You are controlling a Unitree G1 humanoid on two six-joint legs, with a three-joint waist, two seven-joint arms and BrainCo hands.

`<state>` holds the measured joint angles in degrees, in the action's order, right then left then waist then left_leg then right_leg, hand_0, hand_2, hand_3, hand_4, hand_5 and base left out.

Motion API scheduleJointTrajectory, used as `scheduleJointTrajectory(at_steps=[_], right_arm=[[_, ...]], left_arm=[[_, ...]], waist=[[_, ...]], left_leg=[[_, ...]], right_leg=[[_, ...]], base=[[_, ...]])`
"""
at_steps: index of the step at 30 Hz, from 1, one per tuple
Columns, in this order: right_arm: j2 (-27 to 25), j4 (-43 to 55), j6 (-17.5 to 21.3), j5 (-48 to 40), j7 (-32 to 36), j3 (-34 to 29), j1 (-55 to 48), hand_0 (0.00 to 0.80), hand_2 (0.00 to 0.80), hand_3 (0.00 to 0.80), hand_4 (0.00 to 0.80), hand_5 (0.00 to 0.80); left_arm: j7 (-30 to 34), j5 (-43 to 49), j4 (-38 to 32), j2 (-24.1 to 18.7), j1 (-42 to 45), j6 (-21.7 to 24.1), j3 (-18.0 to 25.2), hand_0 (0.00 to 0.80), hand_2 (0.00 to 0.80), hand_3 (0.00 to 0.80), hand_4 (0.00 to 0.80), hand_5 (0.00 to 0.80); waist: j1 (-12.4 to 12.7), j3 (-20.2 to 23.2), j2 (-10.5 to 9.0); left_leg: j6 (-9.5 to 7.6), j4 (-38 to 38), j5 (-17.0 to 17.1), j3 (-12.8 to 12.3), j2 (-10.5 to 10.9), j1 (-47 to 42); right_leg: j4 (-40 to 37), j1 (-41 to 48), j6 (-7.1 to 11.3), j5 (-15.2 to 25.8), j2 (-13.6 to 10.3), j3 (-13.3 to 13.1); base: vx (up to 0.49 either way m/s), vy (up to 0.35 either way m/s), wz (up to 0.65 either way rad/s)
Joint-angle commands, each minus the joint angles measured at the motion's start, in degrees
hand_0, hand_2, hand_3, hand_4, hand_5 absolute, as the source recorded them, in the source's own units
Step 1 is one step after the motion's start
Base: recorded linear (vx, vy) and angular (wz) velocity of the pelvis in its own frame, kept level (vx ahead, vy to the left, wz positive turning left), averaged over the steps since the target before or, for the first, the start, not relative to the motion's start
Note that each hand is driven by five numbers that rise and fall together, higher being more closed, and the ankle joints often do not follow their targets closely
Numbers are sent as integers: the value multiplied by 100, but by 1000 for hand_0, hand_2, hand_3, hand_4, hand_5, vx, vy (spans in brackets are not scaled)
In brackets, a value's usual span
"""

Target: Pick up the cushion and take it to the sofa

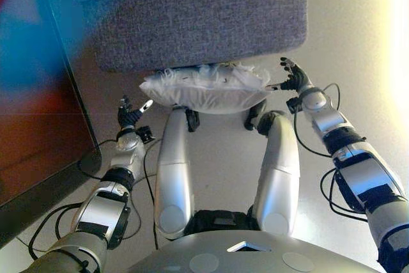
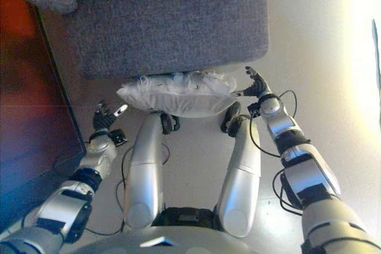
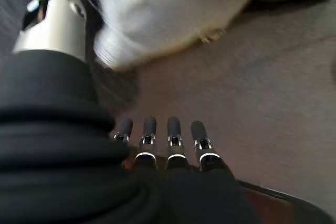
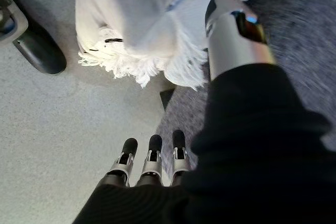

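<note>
A white fringed cushion (image 1: 204,89) is lying on the floor (image 1: 217,158) against the front edge of a grey sofa (image 1: 198,11), between the robot's two hands. The left hand (image 1: 130,114) is hovering just off the cushion's left end, fingers straight and spread, holding nothing. The right hand (image 1: 291,76) is hanging beside the cushion's right end, also open, its thumb (image 4: 231,30) touching the fringe.
</note>
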<state>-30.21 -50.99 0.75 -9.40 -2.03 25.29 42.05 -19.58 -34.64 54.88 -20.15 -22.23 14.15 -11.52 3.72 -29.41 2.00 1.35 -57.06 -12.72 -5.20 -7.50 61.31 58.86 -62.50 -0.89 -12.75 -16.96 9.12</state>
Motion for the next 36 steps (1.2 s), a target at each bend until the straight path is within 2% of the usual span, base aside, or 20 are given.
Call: scheduleJointTrajectory(at_steps=[1,8,13,18,25,36], right_arm=[[-239,122,-41,181,272,24,119,0,0,0,0,0],[-410,436,-133,91,638,174,253,0,0,0,0,0],[-560,724,-219,58,887,274,262,0,0,0,0,0],[-784,995,-207,232,1275,421,218,0,0,0,0,0],[-1041,1211,-20,1259,1112,951,437,0,0,0,0,0],[-946,1384,-43,1422,630,1426,1100,0,0,0,0,0]], left_arm=[[354,-56,115,31,259,-84,123,0,0,0,0,0],[646,-397,306,-170,-190,-274,84,0,0,0,0,0],[801,-222,124,-326,-570,-268,-141,0,0,0,0,0],[909,-166,237,-613,-918,-335,-173,0,0,0,0,0],[807,-10,537,-993,-1403,-371,-268,0,0,0,0,0],[854,-294,571,-994,-1810,-7,-284,0,0,0,0,0]], waist=[[-34,67,84],[-247,46,78],[-364,5,58],[-470,-20,-5],[-549,-35,-70],[-557,-38,4]], left_leg=[[-43,-516,-595,245,45,127],[-58,-1282,-769,288,-135,823],[-61,-1502,-799,281,-212,1078],[-40,-1683,-826,278,-319,1251],[-10,-1784,-823,277,-427,1447],[37,-1693,-782,212,-393,1719]], right_leg=[[82,-31,479,119,-174,-674],[705,-707,419,-57,-94,-877],[861,-942,404,-92,-61,-931],[990,-1097,391,-124,-55,-967],[1025,-1280,373,-114,-34,-988],[960,-1564,328,-119,34,-1004]], base=[[-20,50,8],[-13,70,-2],[1,63,-7],[12,48,-4],[3,30,-9],[-5,34,-3]])
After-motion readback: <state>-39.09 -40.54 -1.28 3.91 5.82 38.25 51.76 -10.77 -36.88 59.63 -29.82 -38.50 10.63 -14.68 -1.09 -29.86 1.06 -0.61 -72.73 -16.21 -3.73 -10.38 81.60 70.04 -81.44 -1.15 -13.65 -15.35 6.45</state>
